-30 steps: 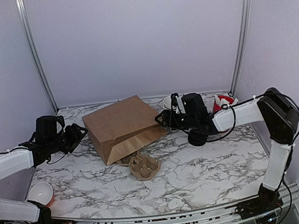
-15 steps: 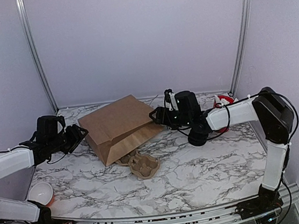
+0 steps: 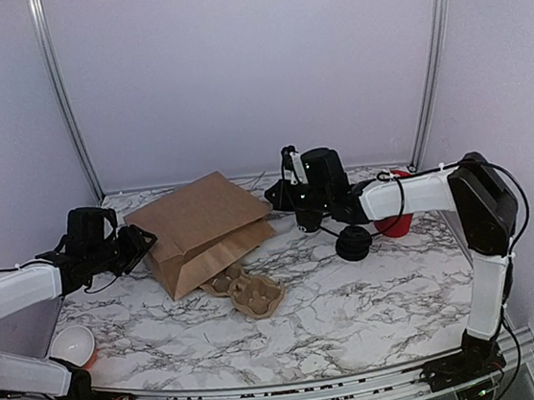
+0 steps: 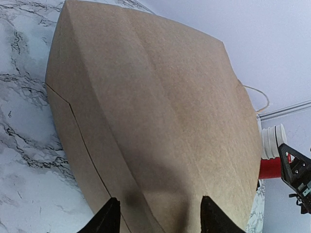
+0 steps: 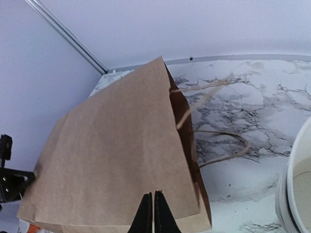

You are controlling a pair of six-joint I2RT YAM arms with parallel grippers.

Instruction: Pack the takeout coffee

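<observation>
Top view: the takeout coffee [image 3: 354, 242] stands on the marble table [image 3: 375, 303] under the right forearm, apart from the lying paper bag [image 3: 198, 227]. Left wrist: the left gripper [image 4: 160, 204] is spread at the bag's base, gripping nothing. Right wrist: the right gripper [image 5: 151, 196] is closed, its tips over the bag's top panel; whether it pinches paper is unclear

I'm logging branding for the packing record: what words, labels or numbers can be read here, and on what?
None can be read.
bag: plain brown, no print on the sides shown.
carrier: no marking visible.
red cup: too small to tell.
</observation>
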